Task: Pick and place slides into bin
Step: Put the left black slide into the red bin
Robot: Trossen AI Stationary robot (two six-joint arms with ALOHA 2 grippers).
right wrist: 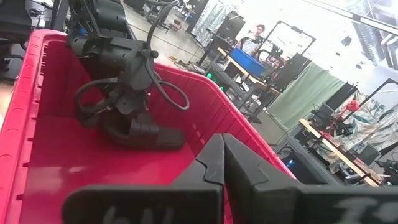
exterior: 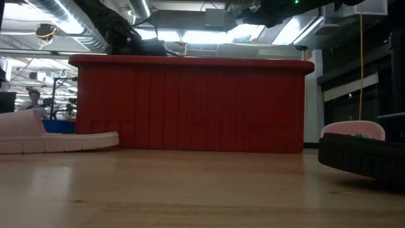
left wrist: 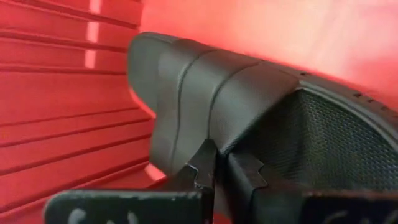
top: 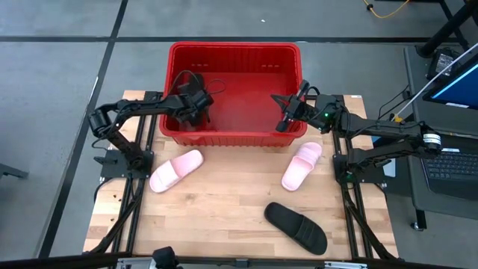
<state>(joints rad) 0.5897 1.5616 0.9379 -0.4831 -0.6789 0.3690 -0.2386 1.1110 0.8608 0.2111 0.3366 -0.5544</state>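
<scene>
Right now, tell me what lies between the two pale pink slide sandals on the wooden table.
Only bare wooden table lies between the left pink sandal and the right pink sandal, as the high view shows.

wooden table | on it: red bin, two pink slides, black slide

Black slide cut off by left wrist view's edge; bin interior hidden in low view; left pink slide cropped
</scene>
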